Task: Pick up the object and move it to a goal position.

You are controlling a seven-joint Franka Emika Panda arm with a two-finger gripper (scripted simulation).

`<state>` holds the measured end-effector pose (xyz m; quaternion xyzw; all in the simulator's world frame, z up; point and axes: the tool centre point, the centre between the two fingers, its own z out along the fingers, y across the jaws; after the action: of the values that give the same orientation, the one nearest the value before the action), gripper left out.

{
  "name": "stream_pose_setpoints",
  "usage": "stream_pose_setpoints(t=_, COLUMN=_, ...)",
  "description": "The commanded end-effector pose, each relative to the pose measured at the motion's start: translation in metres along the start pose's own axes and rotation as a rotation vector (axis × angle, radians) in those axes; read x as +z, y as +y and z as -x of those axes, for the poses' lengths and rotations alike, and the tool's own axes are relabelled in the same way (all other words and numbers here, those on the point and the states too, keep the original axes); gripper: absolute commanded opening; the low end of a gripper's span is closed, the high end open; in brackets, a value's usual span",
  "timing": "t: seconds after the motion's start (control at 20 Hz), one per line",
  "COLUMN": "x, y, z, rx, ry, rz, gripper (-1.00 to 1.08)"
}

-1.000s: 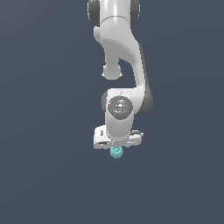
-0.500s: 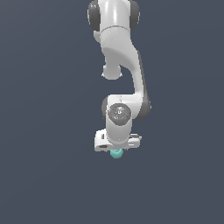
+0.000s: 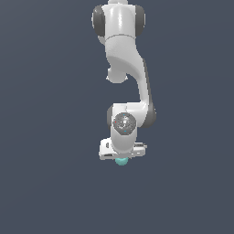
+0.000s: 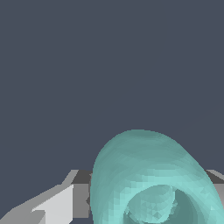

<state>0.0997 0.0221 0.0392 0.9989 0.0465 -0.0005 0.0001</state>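
The object (image 3: 121, 161) is a small teal rounded blob that peeks out just under the white hand of the arm in the exterior view. In the wrist view the object (image 4: 148, 175) fills the near part of the picture, with a ring-like dimple on it, and it sits between the grey fingers (image 4: 52, 205). My gripper (image 3: 121, 158) is shut on the object and holds it. The fingertips are mostly hidden behind the hand and the blob.
The white arm (image 3: 123, 64) reaches down from the top of the exterior view. Around it there is only a plain dark grey-blue surface (image 3: 45, 183), with no other objects or edges in view.
The arm's hand has moved a little downward and away from the arm's base over the last second. The grip has newly closed on the teal object.
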Motion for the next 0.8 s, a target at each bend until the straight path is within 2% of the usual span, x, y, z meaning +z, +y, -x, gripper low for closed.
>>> stream_pose_setpoints(t=0.0, x=0.0, y=0.0, z=0.0, rx=0.0, ry=0.001, rz=0.0, gripper=-1.0)
stream_pose_setpoints(t=0.5, x=-0.002, y=0.0, z=0.0, rx=0.0, ry=0.001, rz=0.0, gripper=-1.0)
stream_pose_setpoints(t=0.75, x=-0.018, y=-0.003, z=-0.001, rx=0.0, ry=0.001, rz=0.0, gripper=-1.0)
